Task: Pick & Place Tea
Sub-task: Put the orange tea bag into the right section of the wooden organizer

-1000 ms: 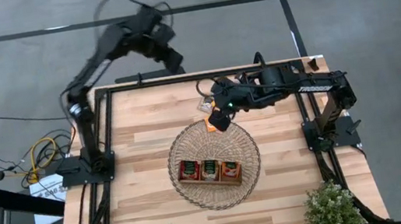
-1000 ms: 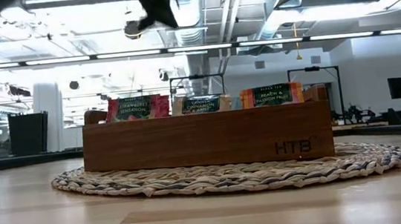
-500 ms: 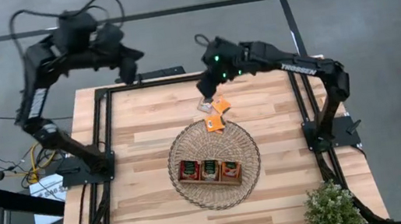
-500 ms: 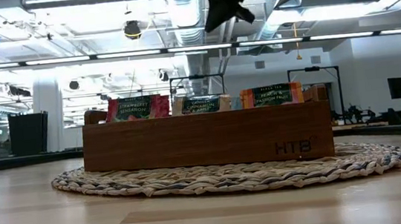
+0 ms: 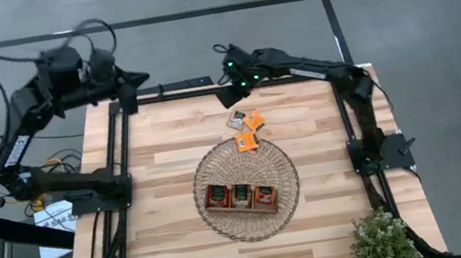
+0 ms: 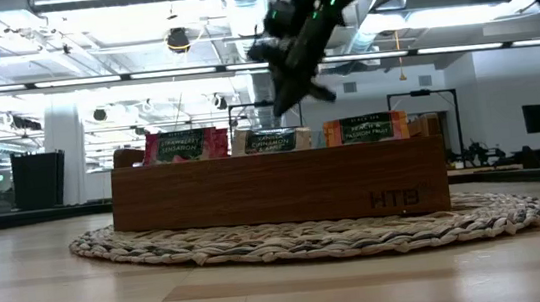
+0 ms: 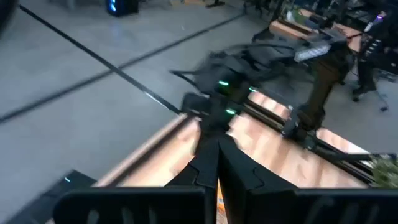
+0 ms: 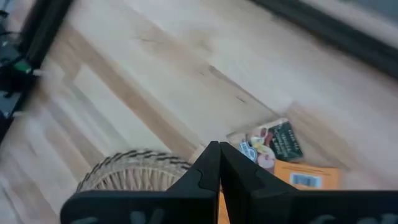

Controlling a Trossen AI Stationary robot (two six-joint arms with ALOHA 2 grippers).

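While both arms hang raised over the far edge of the bench, nothing is gripped.

Right claw [image 5: 233, 95]: fingers pressed together with nothing between them; it hangs above the far edge of the bench [image 5: 179, 145], near the middle of that edge.

Right claw, own wrist view [image 8: 219, 163]: the 2 dark fingers meet in a single seam, tips pointing down at the loose sachets.

Loose tea sachets [image 5: 247, 127]: 3 lie flat on the wood just nearside of the right claw, below it and apart from it; 1 pale with a dark label [image 8: 273, 142], 2 orange; the nearest one touches the basket rim.

Wicker basket [image 5: 286, 195]: round, flat, farther nearside of the right claw, at the middle of the bench.

Wooden tray [image 5: 241, 198]: sits in the basket, 3 compartments, sachets standing upright in each; in the low view the labels show red [image 6: 184, 145], pale [image 6: 271, 141] and orange [image 6: 366, 127] above the tray front.

Left claw [image 5: 135, 79]: fingers pressed together, holding nothing; it sits off the far left corner of the bench, well apart from the right claw and the tea.

Plant [image 5: 380, 242]: at the near right corner, far from both claws.
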